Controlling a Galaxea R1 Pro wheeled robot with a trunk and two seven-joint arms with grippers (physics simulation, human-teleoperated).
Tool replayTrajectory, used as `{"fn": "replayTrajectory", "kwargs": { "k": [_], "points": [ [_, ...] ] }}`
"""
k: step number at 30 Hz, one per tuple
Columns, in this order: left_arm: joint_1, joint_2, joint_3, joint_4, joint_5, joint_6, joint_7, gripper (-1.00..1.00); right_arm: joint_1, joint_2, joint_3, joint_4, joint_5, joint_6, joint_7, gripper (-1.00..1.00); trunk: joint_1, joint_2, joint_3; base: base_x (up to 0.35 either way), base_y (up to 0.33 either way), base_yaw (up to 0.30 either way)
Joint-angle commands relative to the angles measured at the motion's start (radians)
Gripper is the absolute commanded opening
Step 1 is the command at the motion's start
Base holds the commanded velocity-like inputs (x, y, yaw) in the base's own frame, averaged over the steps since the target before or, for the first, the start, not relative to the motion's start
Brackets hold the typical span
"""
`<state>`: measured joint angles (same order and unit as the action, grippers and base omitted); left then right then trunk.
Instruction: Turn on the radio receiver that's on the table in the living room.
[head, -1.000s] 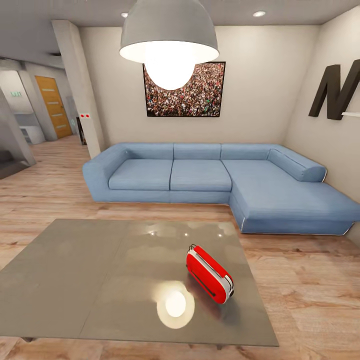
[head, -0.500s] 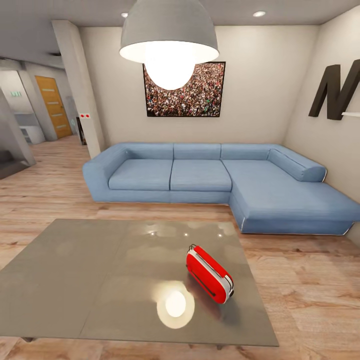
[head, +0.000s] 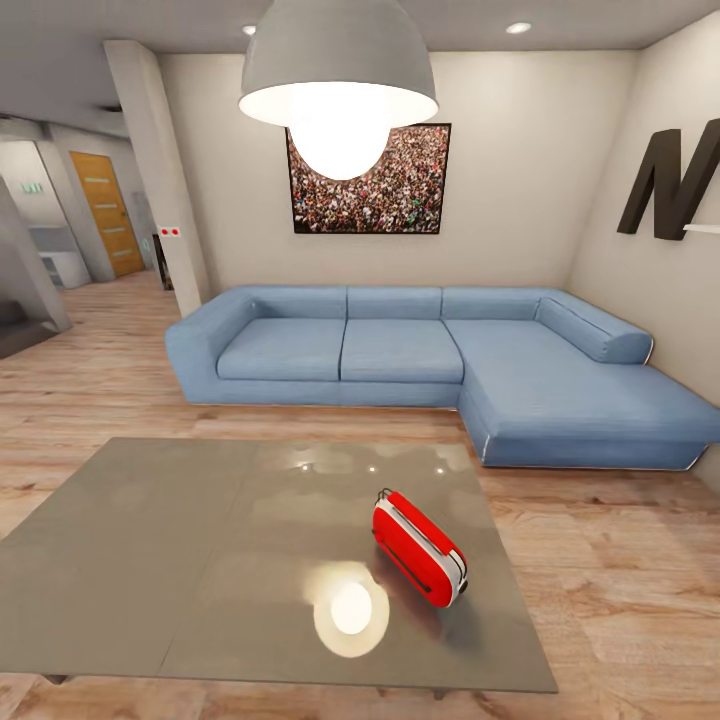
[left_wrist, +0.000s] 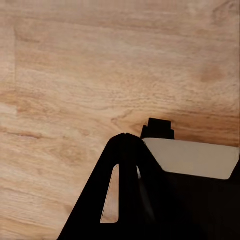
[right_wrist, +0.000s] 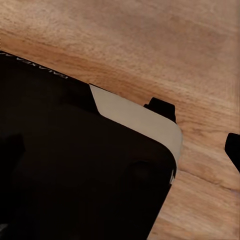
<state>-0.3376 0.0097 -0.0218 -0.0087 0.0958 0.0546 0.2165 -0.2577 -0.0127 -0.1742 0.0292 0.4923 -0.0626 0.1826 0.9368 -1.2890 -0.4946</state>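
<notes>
My tools' grip: cannot tell, dark body hides them. Rounded red radio receiver lies on glossy grey table.

The radio receiver lies on the table's right half, with the sofa behind.

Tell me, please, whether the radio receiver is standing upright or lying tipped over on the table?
Upright: the radio receiver stands on its base on the table, its thin handle uppermost.
</notes>
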Motion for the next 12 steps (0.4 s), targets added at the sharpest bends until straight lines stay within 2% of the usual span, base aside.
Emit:
{"fn": "replayTrajectory", "kwargs": {
  "k": [1,12],
  "points": [
    [0.000,0.000,0.000,-0.002,0.001,0.000,0.000,-1.00,0.000,0.002,0.000,0.000,0.000,0.000,0.000,1.00,0.000,0.000,0.000,0.000,0.000,0.000],
    [0.000,0.000,0.003,-0.006,0.006,-0.001,0.001,-1.00,0.000,-0.001,0.000,0.000,0.000,0.000,0.000,1.00,0.000,0.000,0.000,0.000,0.000,0.000]
  ]
}}
